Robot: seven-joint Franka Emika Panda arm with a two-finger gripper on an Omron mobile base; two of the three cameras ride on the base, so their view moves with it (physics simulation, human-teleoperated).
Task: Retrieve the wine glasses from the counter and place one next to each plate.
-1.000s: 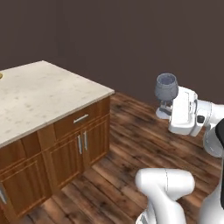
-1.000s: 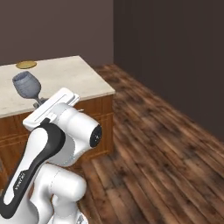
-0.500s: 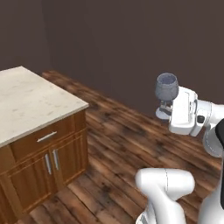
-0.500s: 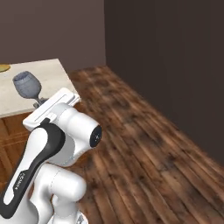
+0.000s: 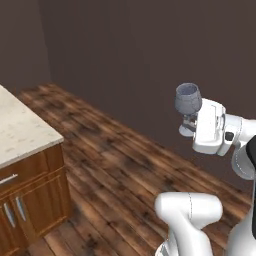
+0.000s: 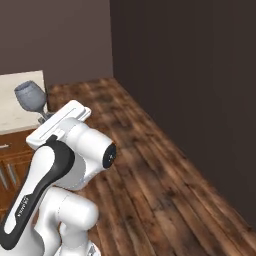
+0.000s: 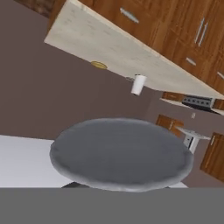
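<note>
Gripping wine glass [image 5: 188, 99] stem, pincer [image 5: 189, 123] closed, upright, no writing legible

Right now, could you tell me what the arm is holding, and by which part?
A wine glass, held upright by its stem, low near the foot, between the shut jaws.

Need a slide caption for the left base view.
Tool carrying a wine glass upright above the wood floor, island corner at left.
</note>
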